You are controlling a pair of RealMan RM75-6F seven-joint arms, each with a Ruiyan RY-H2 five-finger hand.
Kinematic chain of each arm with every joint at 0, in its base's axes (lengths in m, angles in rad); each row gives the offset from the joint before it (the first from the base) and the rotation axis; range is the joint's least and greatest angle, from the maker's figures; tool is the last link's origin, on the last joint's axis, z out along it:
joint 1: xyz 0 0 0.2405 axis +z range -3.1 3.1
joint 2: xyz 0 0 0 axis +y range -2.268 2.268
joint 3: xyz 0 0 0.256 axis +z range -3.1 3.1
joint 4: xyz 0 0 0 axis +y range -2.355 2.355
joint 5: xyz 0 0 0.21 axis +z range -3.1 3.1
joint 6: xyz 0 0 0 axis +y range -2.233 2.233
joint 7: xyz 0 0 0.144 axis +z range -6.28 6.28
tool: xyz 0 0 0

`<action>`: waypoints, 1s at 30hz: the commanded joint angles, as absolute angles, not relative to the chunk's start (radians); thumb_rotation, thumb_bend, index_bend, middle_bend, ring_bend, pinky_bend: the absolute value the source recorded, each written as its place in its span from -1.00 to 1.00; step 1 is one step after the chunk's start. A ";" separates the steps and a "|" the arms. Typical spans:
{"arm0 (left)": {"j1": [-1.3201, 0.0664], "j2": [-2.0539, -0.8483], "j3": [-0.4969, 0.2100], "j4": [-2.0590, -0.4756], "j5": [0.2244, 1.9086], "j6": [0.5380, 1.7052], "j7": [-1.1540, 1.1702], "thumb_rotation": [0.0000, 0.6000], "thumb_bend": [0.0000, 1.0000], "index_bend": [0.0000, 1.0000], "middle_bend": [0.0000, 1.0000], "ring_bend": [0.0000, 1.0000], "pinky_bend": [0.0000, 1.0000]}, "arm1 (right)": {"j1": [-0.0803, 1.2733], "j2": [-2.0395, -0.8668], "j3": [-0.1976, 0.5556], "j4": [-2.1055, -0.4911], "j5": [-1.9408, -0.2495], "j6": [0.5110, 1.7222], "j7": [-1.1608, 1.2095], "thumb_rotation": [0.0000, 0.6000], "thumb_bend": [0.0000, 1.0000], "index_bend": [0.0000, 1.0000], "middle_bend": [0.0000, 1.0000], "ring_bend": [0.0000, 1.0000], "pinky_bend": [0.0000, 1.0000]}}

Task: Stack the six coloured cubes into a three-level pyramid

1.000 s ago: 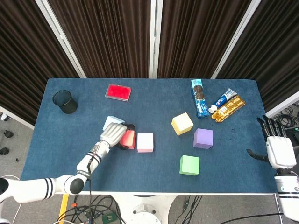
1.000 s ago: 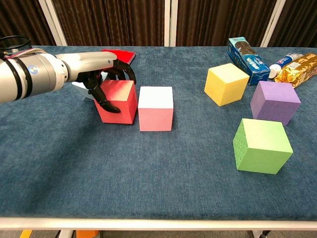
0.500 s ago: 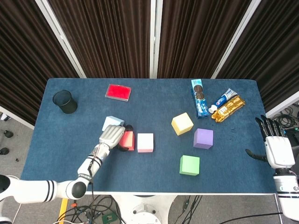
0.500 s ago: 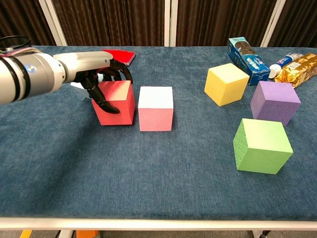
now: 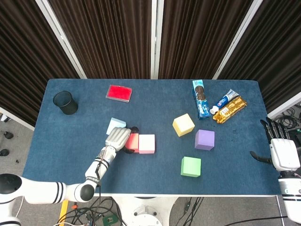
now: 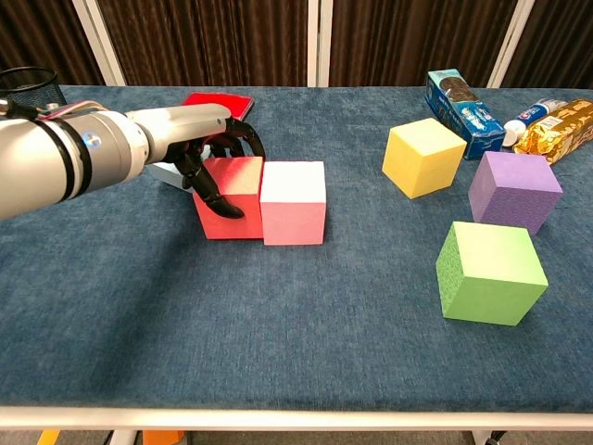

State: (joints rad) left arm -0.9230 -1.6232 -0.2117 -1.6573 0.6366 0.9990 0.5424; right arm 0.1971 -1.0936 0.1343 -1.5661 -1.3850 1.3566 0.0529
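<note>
Near the table (image 5: 61, 141) middle, the left hand (image 5: 117, 138) gripped the red cube (image 6: 229, 196), fingers (image 6: 215, 190) curled over it, touching the pink cube (image 6: 294, 201). The right hand (image 5: 281, 153) hovered, fingers spread, beyond the right edge.

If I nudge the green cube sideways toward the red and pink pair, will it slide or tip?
Probably slide. The green cube sits flat on a full face and is as wide as it is tall, so it should not tip or roll. The table looks cloth-covered, so expect some drag. It appears rigid, likely light; push low.
</note>
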 commanded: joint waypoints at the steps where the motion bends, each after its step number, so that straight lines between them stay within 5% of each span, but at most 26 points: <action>1: -0.923 -1.621 -0.211 -1.662 0.638 0.997 0.537 1.00 -0.49 -0.57 0.08 -0.33 -0.13 | 0.197 -1.095 0.134 -1.563 -1.383 1.353 0.055 1.00 -0.87 -1.00 -1.00 -1.00 -1.00; 17: -0.937 -1.584 -0.194 -1.679 0.644 0.946 0.499 1.00 -0.58 -0.74 -0.56 -0.59 -0.24 | 0.196 -1.092 0.135 -1.573 -1.384 1.356 0.047 1.00 -0.87 -1.00 -1.00 -1.00 -1.00; 30: -0.944 -1.555 -0.179 -1.723 0.630 0.936 0.486 1.00 -0.60 -0.77 -0.67 -0.59 -0.19 | 0.200 -1.078 0.135 -1.595 -1.392 1.353 0.032 1.00 -0.87 -1.00 -1.00 -1.00 -1.00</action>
State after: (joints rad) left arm -0.9423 -1.5579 -0.1799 -1.7190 0.6317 0.9366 0.4861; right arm 0.1999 -1.0786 0.1349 -1.5939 -1.3913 1.3532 0.0322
